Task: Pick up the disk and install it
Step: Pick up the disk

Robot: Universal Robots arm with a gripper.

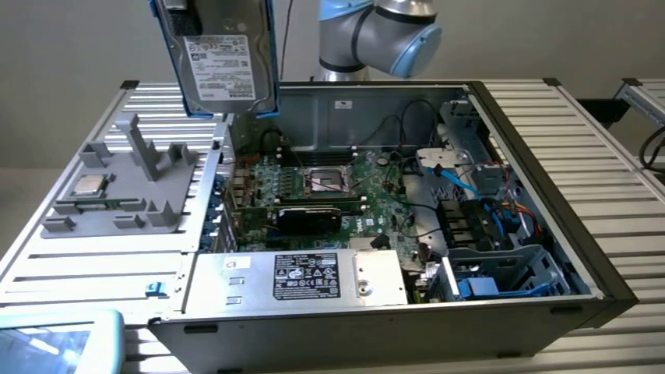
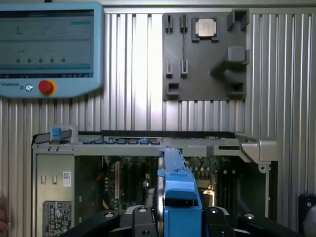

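Observation:
The disk (image 1: 223, 66), a silver-grey hard drive with a white label in a bright blue carrier, hangs upright in the air. It is above the far corner of the open computer case (image 1: 582, 257), on the exterior view's left. In the wrist view I see the disk (image 2: 173, 168) edge-on, and my gripper (image 2: 180, 219) is shut on it, with black fingers (image 2: 140, 217) on either side of the blue carrier. Below it lies the case's motherboard (image 1: 332, 191).
A silver power supply box (image 1: 311, 276) with a black label sits at the case's near side, beside a drive cage (image 1: 509, 276) with blue parts. A grey fixture (image 1: 135, 195) holding a processor chip (image 1: 89, 185) lies beside the case. A teach pendant (image 2: 49, 44) rests on the ribbed table.

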